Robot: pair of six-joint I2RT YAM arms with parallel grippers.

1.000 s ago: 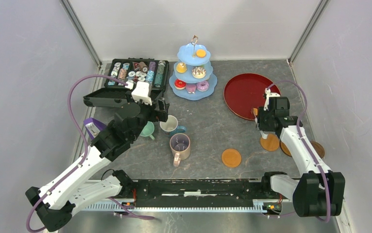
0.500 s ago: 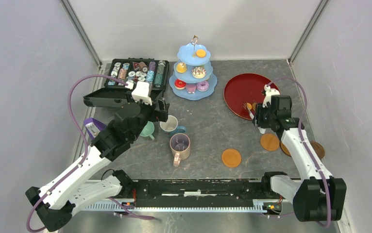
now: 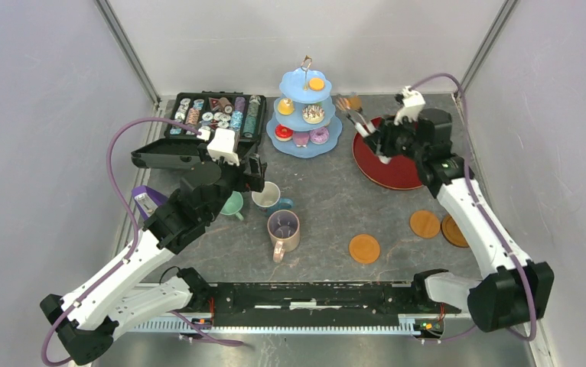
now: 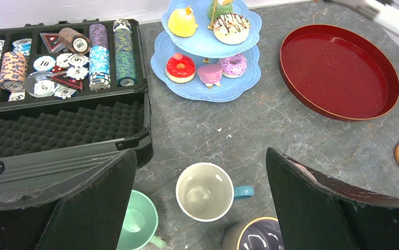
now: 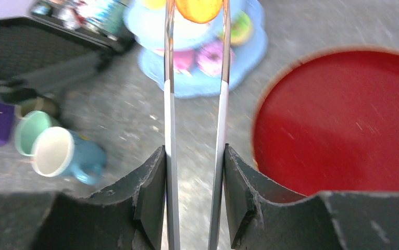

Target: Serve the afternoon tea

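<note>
My right gripper (image 3: 384, 142) is shut on metal tongs (image 5: 169, 104). The tong tips pinch an orange pastry (image 5: 198, 9) in the air just right of the pale-blue three-tier stand (image 3: 334, 136), which carries several pastries. The left gripper (image 4: 200, 156) hangs open over the mugs with nothing between its fingers. Below it stand the white-and-blue mug (image 4: 205, 191), the mint green mug (image 4: 140, 221) and the pink-purple mug (image 3: 283, 228). Three brown coasters lie at the front right: one (image 3: 364, 248), a second (image 3: 424, 224) and a third (image 3: 454, 231).
An empty red round tray (image 3: 397, 170) lies under my right wrist. An open black case of chips (image 3: 213, 115) sits at the back left, its foam lid folded toward the left arm. A purple object (image 3: 148, 200) lies by the left wall.
The right arm has swung from the coasters over the red tray up toward the stand, carrying the tongs. The left arm and the mugs have not moved.
</note>
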